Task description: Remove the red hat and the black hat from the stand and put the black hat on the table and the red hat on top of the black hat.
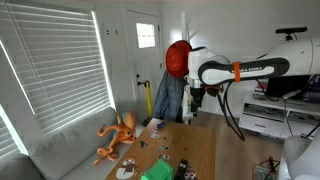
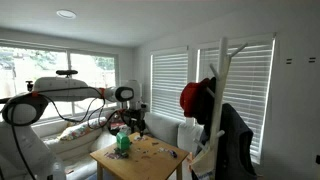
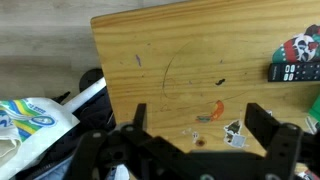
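The red hat (image 1: pixel 176 58) hangs at the top of the thin white stand (image 2: pixel 222 70); it also shows in an exterior view (image 2: pixel 192 97). A black shape right beside it looks like the black hat (image 2: pixel 211 106). In an exterior view my gripper (image 1: pixel 197 96) hangs just beside the stand, below the red hat. It sits over the light wooden table (image 1: pixel 175 150), which also shows in an exterior view (image 2: pixel 150 158). In the wrist view the gripper (image 3: pixel 200 125) is open and empty, looking down on the table top (image 3: pixel 170 50).
A dark blue jacket (image 1: pixel 167 98) hangs on the stand. An orange plush octopus (image 1: pixel 118 136) lies on the grey couch. On the table are a green item (image 2: pixel 123 142), a remote (image 3: pixel 296 72) and small scraps (image 3: pixel 218 108). A white bag (image 3: pixel 30 115) hangs on the stand.
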You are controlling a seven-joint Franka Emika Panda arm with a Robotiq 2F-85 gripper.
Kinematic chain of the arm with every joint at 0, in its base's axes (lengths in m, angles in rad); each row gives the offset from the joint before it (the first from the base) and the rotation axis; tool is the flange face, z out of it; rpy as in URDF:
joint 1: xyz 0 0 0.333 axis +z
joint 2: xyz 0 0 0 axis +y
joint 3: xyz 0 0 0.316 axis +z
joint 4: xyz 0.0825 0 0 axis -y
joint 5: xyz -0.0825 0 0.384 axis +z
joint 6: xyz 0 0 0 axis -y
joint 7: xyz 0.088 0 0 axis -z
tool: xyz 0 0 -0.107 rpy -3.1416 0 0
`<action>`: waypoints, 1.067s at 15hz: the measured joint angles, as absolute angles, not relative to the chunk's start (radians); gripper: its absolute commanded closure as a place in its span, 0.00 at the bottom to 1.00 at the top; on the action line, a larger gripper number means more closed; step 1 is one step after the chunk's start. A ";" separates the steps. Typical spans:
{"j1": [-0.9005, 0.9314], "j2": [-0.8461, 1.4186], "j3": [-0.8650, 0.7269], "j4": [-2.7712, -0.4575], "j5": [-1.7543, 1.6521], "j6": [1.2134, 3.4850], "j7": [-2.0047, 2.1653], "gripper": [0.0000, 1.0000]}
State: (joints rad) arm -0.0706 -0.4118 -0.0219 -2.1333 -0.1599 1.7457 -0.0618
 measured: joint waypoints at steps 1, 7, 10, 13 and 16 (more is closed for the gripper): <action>-0.071 -0.412 -0.022 -2.133 -0.160 1.746 -0.062 0.00; -0.072 -0.412 -0.022 -2.131 -0.192 1.747 -0.041 0.00; -0.089 -0.412 -0.021 -2.115 -0.322 1.788 0.012 0.00; -0.114 -0.409 -0.020 -2.102 -0.477 1.847 0.064 0.00; -0.138 -0.390 -0.020 -2.102 -0.579 1.942 0.161 0.00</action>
